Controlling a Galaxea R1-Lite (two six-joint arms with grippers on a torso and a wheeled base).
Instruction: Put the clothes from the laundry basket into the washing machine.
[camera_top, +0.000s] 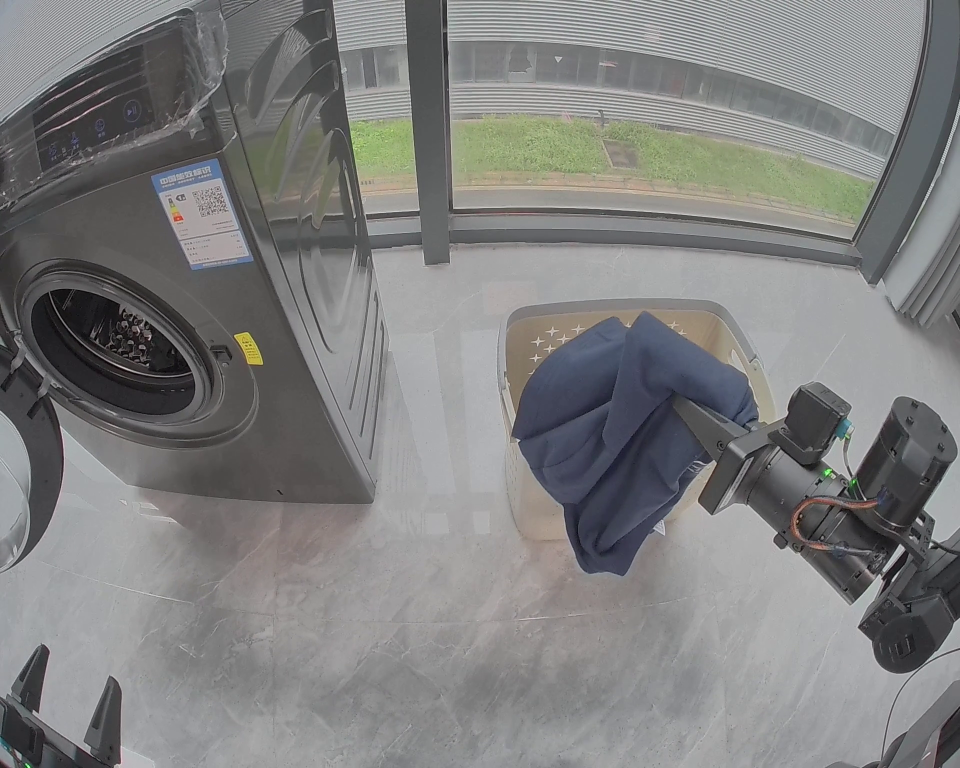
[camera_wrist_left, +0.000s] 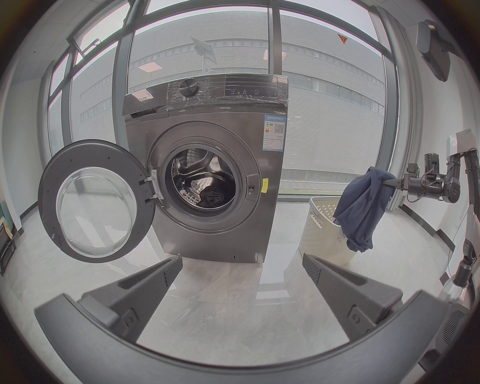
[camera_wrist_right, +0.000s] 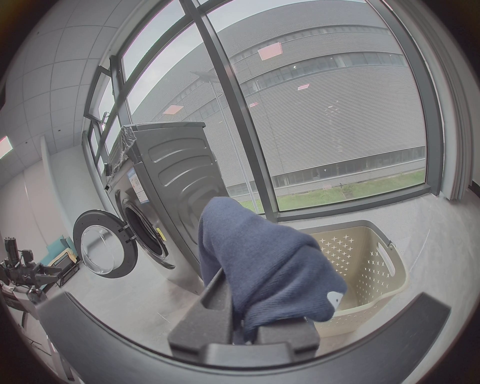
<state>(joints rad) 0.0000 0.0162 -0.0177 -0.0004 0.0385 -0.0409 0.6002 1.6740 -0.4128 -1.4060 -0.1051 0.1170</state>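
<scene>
As loading is intended, a navy garment is held clamped in the right gripper above the laundry basket; the left gripper is spread wide.

One out and gripping, one low.
Right pincer clamped on navy cloth (stretched out roughly level); left pincer down low, jaws spread apart.

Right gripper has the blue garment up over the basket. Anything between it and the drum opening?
No loose object lies on the floor between. The door hangs open beyond the drum opening. The blue garment in the right gripper sits beside the machine's side panel, so it likely must round the front corner.
</scene>
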